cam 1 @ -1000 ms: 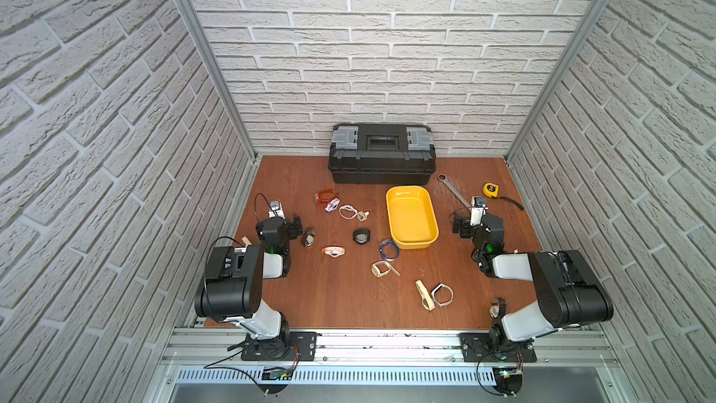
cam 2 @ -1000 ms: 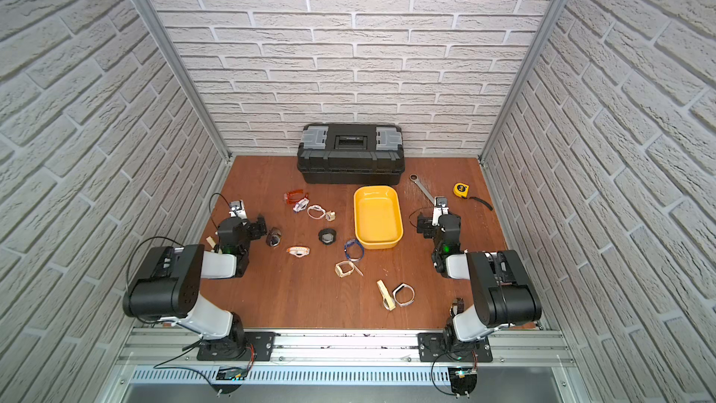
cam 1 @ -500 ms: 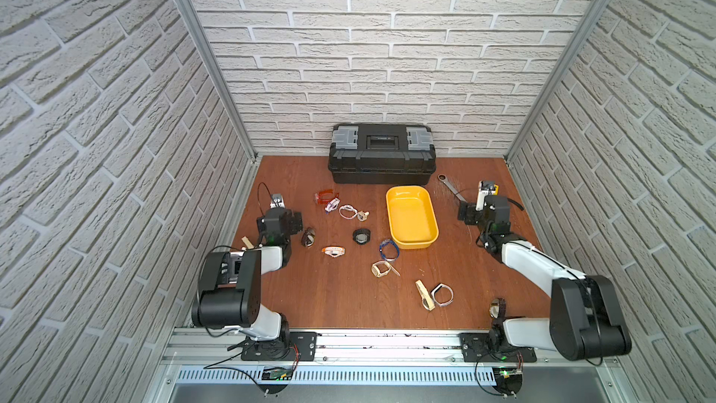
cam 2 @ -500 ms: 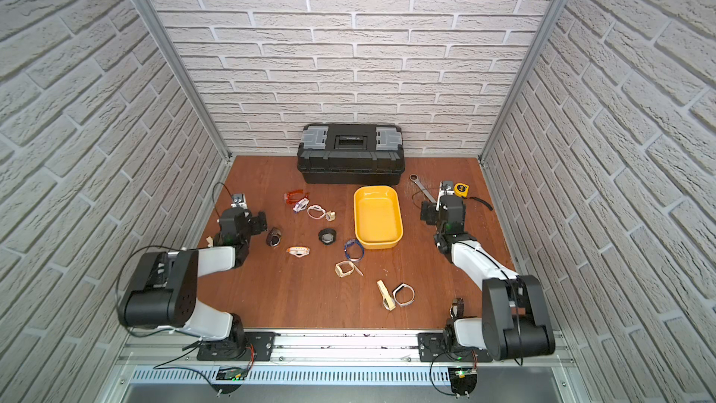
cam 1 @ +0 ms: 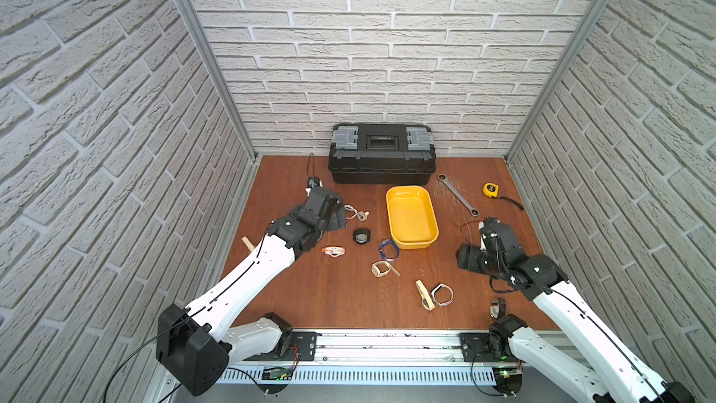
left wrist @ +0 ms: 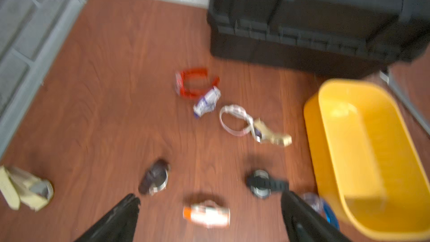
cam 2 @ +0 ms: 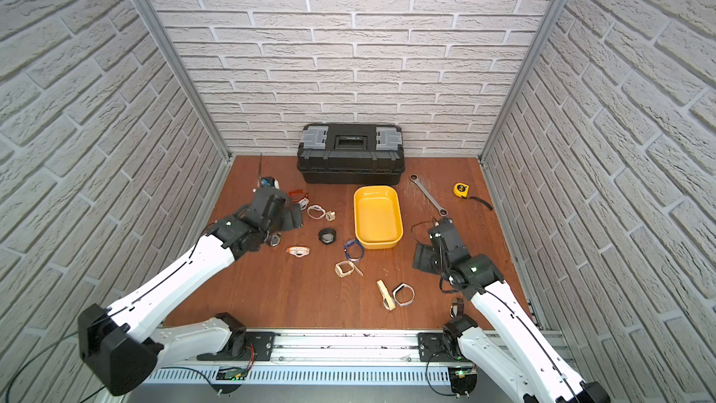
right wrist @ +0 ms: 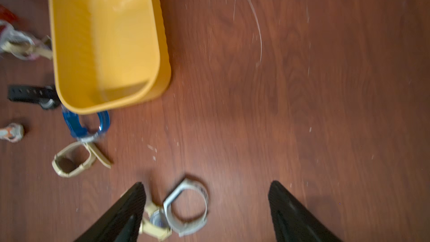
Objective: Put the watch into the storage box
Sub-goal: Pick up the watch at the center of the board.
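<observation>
The yellow storage box sits on the brown surface, in front of the black toolbox. The watches all lie on the surface, outside the box. A blue watch lies just beside the box's near corner. A black watch is near it. An orange and white watch lies more toward the left arm's side. A tan watch lies near the blue one. A grey watch touches a cream watch closer to the front.

The left hand is wide open and holds nothing. In the left wrist view, the orange and white watch shows between its fingers. The right hand has its fingers apart too, with nothing in it. The grey watch shows below it, close to one finger. Both wrist views are blurry.
</observation>
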Action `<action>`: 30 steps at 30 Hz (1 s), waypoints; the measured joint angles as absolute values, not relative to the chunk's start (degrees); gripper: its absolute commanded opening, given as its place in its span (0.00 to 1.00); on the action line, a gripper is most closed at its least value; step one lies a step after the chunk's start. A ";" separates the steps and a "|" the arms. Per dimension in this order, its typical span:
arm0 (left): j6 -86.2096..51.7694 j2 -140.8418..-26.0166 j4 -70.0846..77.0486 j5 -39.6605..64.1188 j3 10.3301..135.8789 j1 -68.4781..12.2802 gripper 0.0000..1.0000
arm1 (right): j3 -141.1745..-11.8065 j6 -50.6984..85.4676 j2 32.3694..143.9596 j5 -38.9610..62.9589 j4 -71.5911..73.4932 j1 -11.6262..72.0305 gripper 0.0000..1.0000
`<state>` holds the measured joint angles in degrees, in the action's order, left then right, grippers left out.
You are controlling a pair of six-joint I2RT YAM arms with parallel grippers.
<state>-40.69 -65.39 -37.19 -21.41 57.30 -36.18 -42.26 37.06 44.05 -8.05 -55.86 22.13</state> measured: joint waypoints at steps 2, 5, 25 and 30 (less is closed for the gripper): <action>-42.41 -62.28 -40.05 -19.92 55.24 -40.12 0.98 | -40.60 40.40 42.96 -7.60 -59.86 24.23 0.73; -44.36 -56.93 -41.36 -18.35 53.15 -44.27 0.98 | -37.74 43.86 43.31 -6.74 -63.00 26.17 0.67; -46.30 -49.19 -37.76 -15.46 44.16 -48.51 0.98 | -34.44 51.70 63.05 -5.61 -50.28 33.93 0.47; -46.33 -48.27 -37.69 -15.46 43.24 -48.51 0.98 | -34.41 51.88 66.87 -6.13 -47.94 34.20 0.40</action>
<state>-46.33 -48.27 -37.69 -15.46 43.24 -48.51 -34.41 51.88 66.87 -6.13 -47.94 34.20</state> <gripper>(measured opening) 0.982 0.436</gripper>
